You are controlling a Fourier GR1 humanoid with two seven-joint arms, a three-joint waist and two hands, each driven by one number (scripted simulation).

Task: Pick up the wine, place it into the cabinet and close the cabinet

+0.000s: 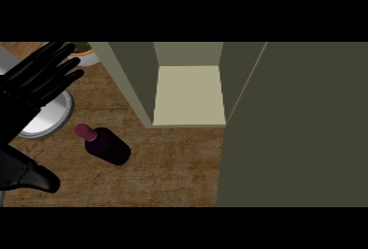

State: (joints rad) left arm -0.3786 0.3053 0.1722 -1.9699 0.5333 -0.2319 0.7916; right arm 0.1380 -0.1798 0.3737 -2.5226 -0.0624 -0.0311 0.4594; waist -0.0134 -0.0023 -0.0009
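Wine bottle not yet picked up; cabinet open.

The wine bottle [105, 145] stands on the wooden tabletop [173, 170], untouched, so all 3 steps remain. The left robot hand [39, 78], fingers spread and released, hovers near, the bottle at its 5 o'clock. The open cabinet [188, 95] sits at the bottle's 2 o'clock, its door [302, 126] swung wide. No right robot hand shows.

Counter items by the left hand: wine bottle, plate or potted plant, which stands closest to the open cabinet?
The wine bottle, dark with a maroon cap, just below-left of the cabinet. The plate and potted plant sit under or beside the left hand.
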